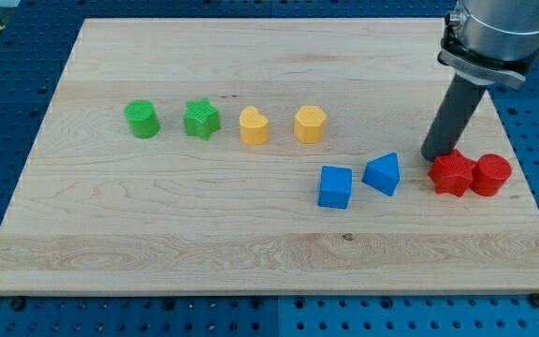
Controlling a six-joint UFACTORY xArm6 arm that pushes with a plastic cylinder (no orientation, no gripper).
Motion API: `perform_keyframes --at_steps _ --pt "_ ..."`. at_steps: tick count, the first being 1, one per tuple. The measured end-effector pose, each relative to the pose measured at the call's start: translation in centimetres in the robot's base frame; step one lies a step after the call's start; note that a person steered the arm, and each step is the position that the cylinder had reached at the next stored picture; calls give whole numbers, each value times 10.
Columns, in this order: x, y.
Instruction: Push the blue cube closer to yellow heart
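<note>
Blue plastic cube (335, 186) sits low on the pale wooden board (157, 234), right of centre, with the yellow heart-shaped block (254, 124) up and to the view's left of it, near but apart. You see no claw here to be released or clenched: the arm ends in a plain dark rod, and my tip (435, 157) rests on the board at the view's right, just beside the red star-like block (451, 173) and well apart from the cube. A blue wedge-shaped block (383, 173) lies between tip and cube, just right of the cube. A second yellow block, roughly hexagonal (310, 124), stands right of the heart, almost directly above the cube. A red cylinder (490, 175) touches the red block's right side. At the view's left, a green cylinder (142, 119) and a green star (200, 120) complete the row with the yellow pair. Judging from this layout, the push has not begun: the tip would need to come around the blue wedge to the cube's lower right so that a shove carries it up and left toward the heart, clear of the hexagonal block.
</note>
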State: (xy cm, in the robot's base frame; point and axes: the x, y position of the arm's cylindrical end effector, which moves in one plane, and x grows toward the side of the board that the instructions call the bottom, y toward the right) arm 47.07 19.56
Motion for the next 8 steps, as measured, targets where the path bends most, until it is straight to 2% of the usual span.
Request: perform_keyframes --at_steps 2,3,6,8 --pt "45 -50" --pt "53 -79" --pt "65 -132" --pt "63 -142"
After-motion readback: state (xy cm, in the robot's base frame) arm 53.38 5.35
